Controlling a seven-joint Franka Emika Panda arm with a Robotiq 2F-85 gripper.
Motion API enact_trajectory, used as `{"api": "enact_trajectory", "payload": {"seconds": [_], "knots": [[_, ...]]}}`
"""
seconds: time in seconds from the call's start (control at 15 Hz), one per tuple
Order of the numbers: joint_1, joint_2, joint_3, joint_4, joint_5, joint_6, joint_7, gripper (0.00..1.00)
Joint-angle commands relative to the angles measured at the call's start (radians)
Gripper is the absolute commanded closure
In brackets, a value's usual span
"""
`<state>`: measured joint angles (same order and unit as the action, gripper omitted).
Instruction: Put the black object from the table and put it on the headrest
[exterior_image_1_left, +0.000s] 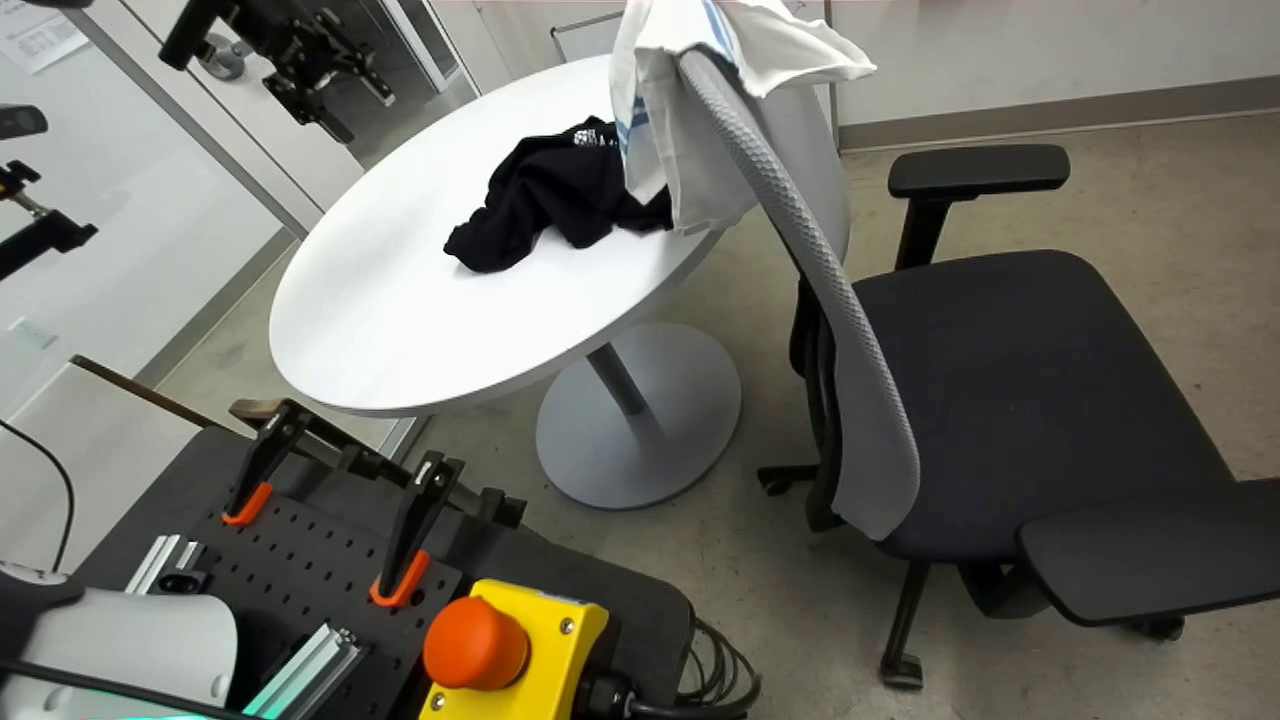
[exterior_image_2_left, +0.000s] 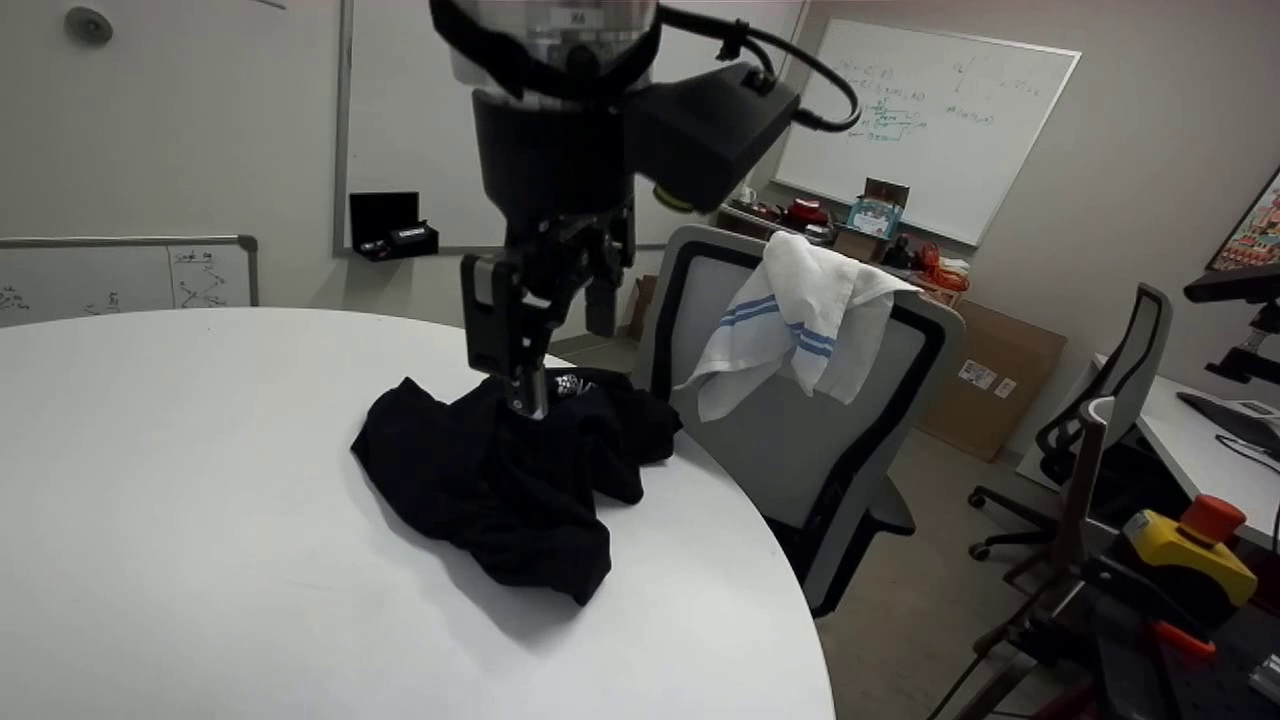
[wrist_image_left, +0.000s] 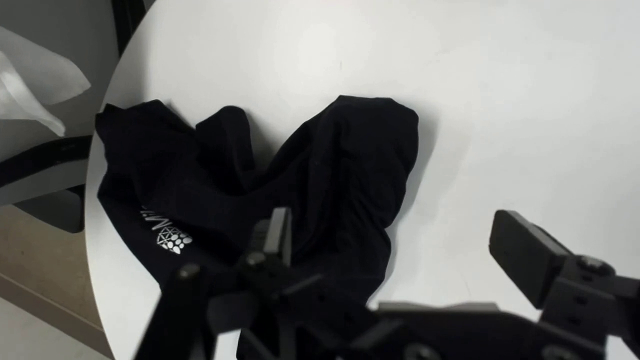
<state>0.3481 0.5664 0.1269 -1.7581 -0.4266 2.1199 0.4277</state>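
A crumpled black cloth with a small white print lies on the white table; it shows in both exterior views (exterior_image_1_left: 560, 190) (exterior_image_2_left: 500, 490) and in the wrist view (wrist_image_left: 350, 165). My gripper (wrist_image_left: 392, 225) is open, with nothing between its fingers. In the wrist view its left finger overlaps the cloth and its right finger is over the tabletop, beside the cloth. In the exterior views the gripper (exterior_image_1_left: 362, 112) (exterior_image_2_left: 565, 355) hangs above the table, apart from the cloth as far as I can tell. The grey chair backrest (exterior_image_1_left: 745, 130) (exterior_image_2_left: 770, 450) stands at the table's edge.
A white towel with blue stripes (exterior_image_1_left: 655, 120) (exterior_image_2_left: 800, 310) hangs over the top of the backrest; its corner shows in the wrist view (wrist_image_left: 40, 80). The round white table (exterior_image_1_left: 400, 320) has its edge close to the chair. A yellow box with a red button (exterior_image_1_left: 540, 640) sits on the robot's bench.
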Motion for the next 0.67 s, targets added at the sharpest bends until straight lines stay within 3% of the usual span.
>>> {"api": "enact_trajectory", "payload": {"seconds": [0.0,0.6], "knots": [[0.042,0.121,-0.044,0.091,0.003,0.021,0.011,0.0],[0.099,0.338,-0.092,0.253,0.026,-0.021,-0.002,0.03]]}}
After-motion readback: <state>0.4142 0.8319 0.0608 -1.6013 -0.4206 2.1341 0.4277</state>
